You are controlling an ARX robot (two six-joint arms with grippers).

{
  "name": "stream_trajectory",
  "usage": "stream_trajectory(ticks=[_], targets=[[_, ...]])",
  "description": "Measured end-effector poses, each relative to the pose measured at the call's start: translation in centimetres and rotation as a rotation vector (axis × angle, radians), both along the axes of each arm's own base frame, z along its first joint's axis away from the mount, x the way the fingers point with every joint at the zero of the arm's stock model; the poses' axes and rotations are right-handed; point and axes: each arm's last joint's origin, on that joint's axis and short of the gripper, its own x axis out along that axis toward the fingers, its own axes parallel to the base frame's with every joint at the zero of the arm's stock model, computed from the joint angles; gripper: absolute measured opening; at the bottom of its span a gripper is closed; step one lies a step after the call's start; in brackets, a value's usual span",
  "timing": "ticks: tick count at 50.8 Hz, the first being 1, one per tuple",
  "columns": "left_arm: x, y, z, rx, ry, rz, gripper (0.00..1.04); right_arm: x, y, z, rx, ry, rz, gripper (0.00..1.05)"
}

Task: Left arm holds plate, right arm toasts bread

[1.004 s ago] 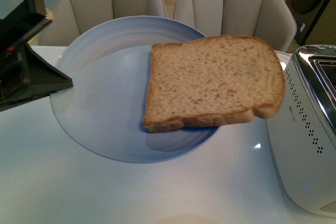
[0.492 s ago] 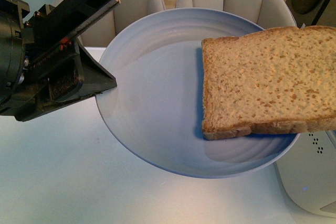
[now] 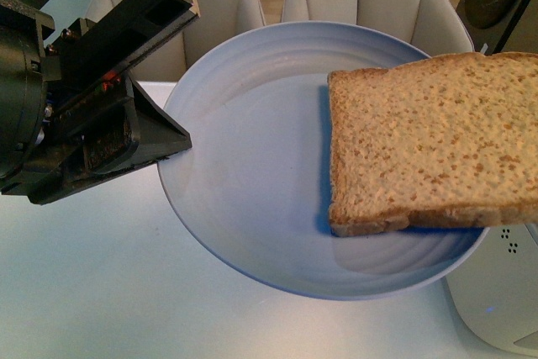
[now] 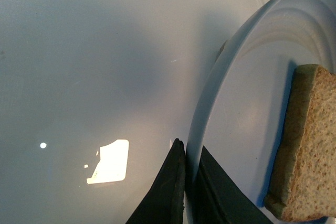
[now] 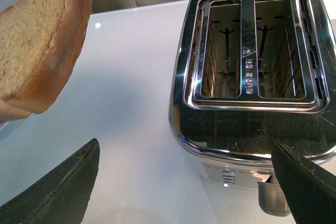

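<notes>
**Plate held up by its rim, bread at the far side**

The left arm (image 3: pixel 178 135) has its jaws closed narrow on the left edge of the plate (image 3: pixel 244 174). Compared with half a second ago it has barely shifted. A second ago it sat lower and further left, and the plate was nearer the table (image 3: pixel 101 292).

The bread (image 3: pixel 429 140) lies on the plate's right half, well apart from the left jaws. Its right side overhangs the rim above the toaster (image 3: pixel 504 300) and now runs off the picture's edge.

The left wrist view shows what the front view hides: one jaw above the rim and one below it, pinching it. The right wrist view alone shows the right gripper (image 5: pixel 181 184) spread wide with nothing in it. It also shows the toaster's two empty slots (image 5: pixel 252 51), with the bread's crust beside them.
</notes>
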Motion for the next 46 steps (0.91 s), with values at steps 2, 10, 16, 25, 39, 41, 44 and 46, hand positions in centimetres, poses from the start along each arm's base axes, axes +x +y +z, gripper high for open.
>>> stream_trajectory(ticks=[2,10,16,25,39,41,44,46], targets=[[0.0,0.0,0.0,0.002,-0.001,0.003,0.03,0.0,0.0,0.2,0.007,0.001,-0.005,0.96],[0.0,0.0,0.0,0.0,0.0,0.002,0.03,0.4,0.4,1.7,0.017,-0.03,0.009,0.96],[0.0,0.0,0.0,0.001,0.0,0.003,0.03,0.9,0.9,2.6,0.071,-0.04,0.043,0.96],[0.0,0.0,0.0,0.001,0.0,0.003,0.03,1.7,1.7,4.2,0.212,-0.042,0.104,0.96],[0.0,0.0,0.0,0.001,-0.001,0.003,0.03,3.8,3.7,4.1,0.369,0.036,0.167,0.96],[0.0,0.0,0.0,0.001,0.0,0.003,0.03,4.2,3.9,3.9,0.383,0.054,0.166,0.96],[0.0,0.0,0.0,0.001,-0.001,0.003,0.03,4.7,4.2,3.6,0.404,0.079,0.164,0.96],[0.0,0.0,0.0,0.001,-0.001,0.003,0.03,5.0,4.4,3.5,0.413,0.093,0.162,0.96]])
